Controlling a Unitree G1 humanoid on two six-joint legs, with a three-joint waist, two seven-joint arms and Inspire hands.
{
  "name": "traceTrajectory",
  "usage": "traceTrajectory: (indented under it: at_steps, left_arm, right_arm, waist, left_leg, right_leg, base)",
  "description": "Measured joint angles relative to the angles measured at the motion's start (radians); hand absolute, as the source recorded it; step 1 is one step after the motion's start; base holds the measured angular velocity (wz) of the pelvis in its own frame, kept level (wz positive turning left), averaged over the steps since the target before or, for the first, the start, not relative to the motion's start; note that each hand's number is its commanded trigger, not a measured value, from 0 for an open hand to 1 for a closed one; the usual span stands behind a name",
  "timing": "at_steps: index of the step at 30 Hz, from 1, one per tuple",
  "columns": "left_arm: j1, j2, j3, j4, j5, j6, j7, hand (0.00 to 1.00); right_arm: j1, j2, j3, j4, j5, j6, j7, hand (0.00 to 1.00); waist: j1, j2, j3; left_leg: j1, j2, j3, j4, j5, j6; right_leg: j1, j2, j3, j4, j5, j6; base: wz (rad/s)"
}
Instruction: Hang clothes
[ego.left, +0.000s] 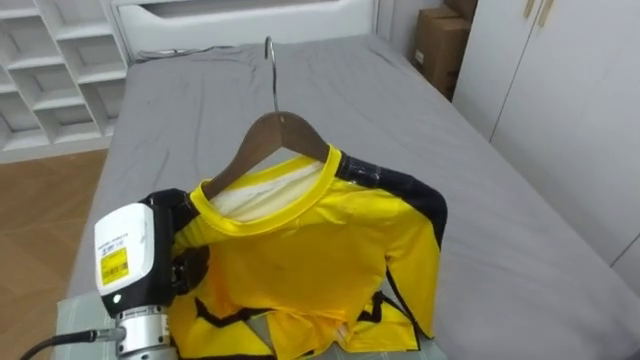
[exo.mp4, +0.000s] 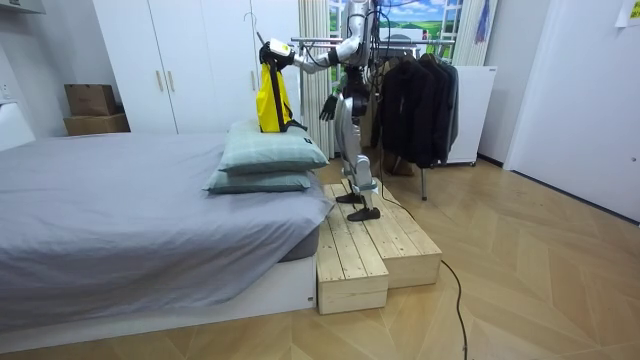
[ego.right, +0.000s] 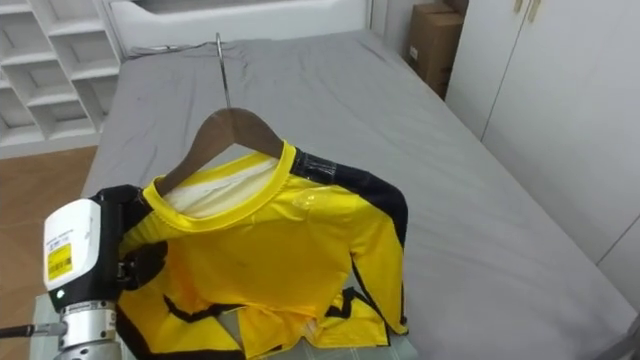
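Over the grey bed (ego.left: 500, 200), the yellow shirt (ego.left: 310, 260) lies at 2 o'clock from the left hand (ego.left: 188, 268), whose cloth-covered grip I cannot tell, with the hanger (ego.left: 283, 128) hook pointing toward 12.

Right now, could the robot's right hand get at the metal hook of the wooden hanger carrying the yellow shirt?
Probably yes. The metal hook of the wooden hanger sticks up bare above the yellow shirt, nothing covering it; the right hand hangs idle by its side.

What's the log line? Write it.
left robot hand: grips yellow shirt on hanger | right robot hand: at side | shirt: over bed
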Motion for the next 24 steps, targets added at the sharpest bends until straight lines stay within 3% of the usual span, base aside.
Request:
traceTrajectory:
  at_steps: [8, 13, 17, 24]
  left_arm:
    - [0.013, 0.004, -0.001, -0.005, 0.003, 0.003, -0.006, 1.0]
    - [0.033, -0.009, 0.0, -0.063, 0.013, 0.038, -0.038, 1.0]
    - [0.034, -0.033, -0.001, -0.067, 0.012, 0.044, -0.051, 1.0]
    - [0.034, -0.047, -0.001, -0.068, 0.013, 0.051, -0.07, 1.0]
  right_arm:
    - [0.015, -0.006, -0.057, -0.335, -0.3, -0.007, -0.149, 0.0]
    - [0.037, -0.005, -0.068, -0.544, -0.467, -0.006, -0.186, 0.0]
    - [0.054, -0.004, -0.066, -0.659, -0.499, -0.006, -0.213, 0.0]
    - [0.052, -0.004, -0.061, -0.783, -0.532, -0.007, -0.235, 0.0]
  waist:
    - [-0.001, -0.005, -0.0048]
    - [0.004, -0.009, -0.0054]
    - [0.025, -0.01, -0.0057]
    - [0.049, -0.009, -0.0053]
  left_leg:
    - [0.006, 0.001, 0.001, 0.0, 0.0, 0.0]
    - [0.007, 0.001, -0.001, 0.0, 0.0, 0.0]
    - [0.01, 0.001, 0.009, -0.002, 0.0, 0.0]
    - [0.012, 0.003, 0.022, -0.001, 0.0, 0.0]
  right_leg:
    - [0.008, 0.0, -0.01, -0.001, 0.0, 0.0]
    - [0.006, -0.001, -0.009, 0.0, 0.0, 0.0]
    - [0.007, 0.0, 0.003, 0.001, 0.003, 0.0]
    - [0.001, 0.001, 0.021, 0.006, 0.003, 0.0]
  base:
    - [0.0]
    - [0.02]
    - [-0.08]
    - [-0.05]
